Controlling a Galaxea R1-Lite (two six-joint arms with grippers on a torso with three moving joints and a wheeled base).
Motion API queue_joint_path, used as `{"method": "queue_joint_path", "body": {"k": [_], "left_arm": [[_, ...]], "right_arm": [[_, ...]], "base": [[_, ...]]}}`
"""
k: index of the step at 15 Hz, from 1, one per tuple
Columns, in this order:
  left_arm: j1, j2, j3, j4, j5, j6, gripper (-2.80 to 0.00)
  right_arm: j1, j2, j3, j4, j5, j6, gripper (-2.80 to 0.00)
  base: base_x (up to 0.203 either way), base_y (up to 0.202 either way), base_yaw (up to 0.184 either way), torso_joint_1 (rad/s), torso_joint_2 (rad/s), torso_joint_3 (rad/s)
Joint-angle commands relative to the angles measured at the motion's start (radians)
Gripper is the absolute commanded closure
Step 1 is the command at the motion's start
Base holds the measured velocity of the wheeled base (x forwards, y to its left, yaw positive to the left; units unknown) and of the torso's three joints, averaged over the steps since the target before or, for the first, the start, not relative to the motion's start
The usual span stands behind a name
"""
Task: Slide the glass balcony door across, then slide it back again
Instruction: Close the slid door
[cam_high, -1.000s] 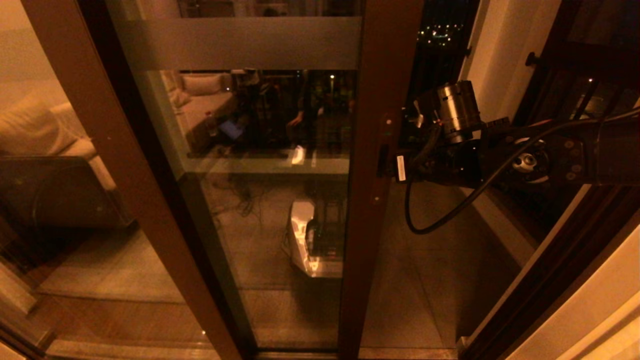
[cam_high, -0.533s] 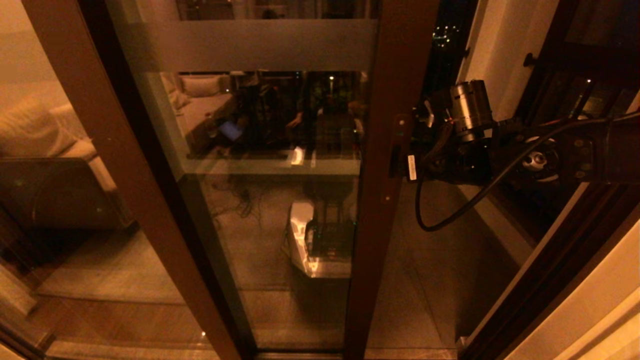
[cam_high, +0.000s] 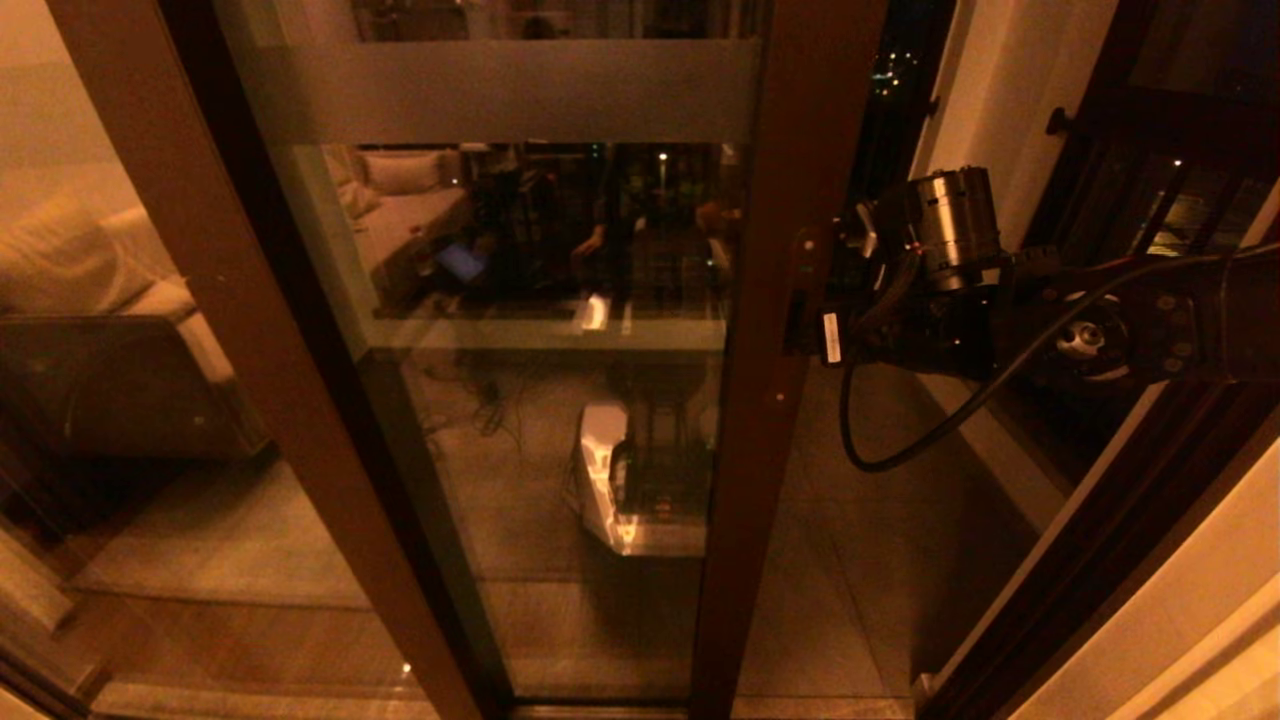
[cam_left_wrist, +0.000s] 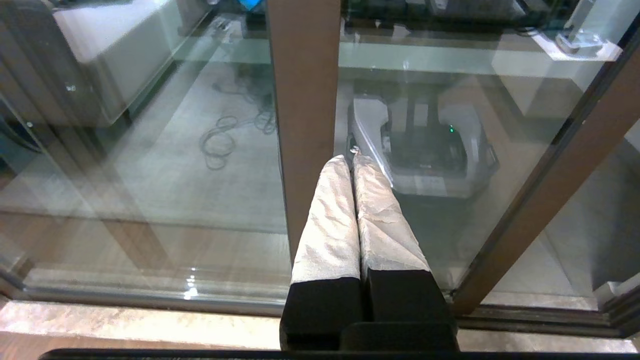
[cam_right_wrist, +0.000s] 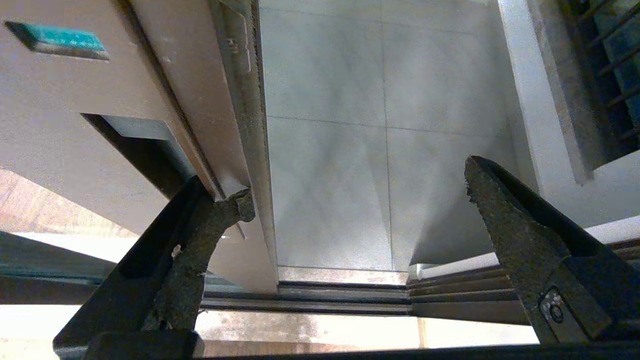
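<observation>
Right pincer (cam_high: 812, 325) spread wide, one finger hooked on the glass balcony door (cam_high: 790, 300) edge, handle hardly visible

The glass balcony door (cam_high: 560, 330) has slid further right, its handle stile now closer to the wall and the open gap narrower. The right gripper (cam_high: 812, 318) has travelled right with it, one open finger (cam_right_wrist: 200, 235) against the stile's edge.

Pale tiled balcony floor (cam_high: 850, 600) carries the door's bottom track (cam_right_wrist: 345, 295) along its edge.
</observation>
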Motion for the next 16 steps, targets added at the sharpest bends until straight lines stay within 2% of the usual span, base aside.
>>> {"method": "queue_joint_path", "body": {"k": [1, 16], "left_arm": [[0.000, 0.001, 0.000, 0.001, 0.001, 0.000, 0.00], [0.000, 0.001, 0.000, 0.001, 0.001, 0.000, 0.00]], "right_arm": [[-0.006, -0.007, 0.006, -0.003, -0.009, 0.000, -2.80], [-0.056, -0.067, 0.099, -0.078, -0.007, -0.043, -2.80]], "base": [[0.000, 0.000, 0.000, 0.000, 0.00, 0.000], [0.000, 0.000, 0.000, 0.000, 0.00, 0.000]]}}
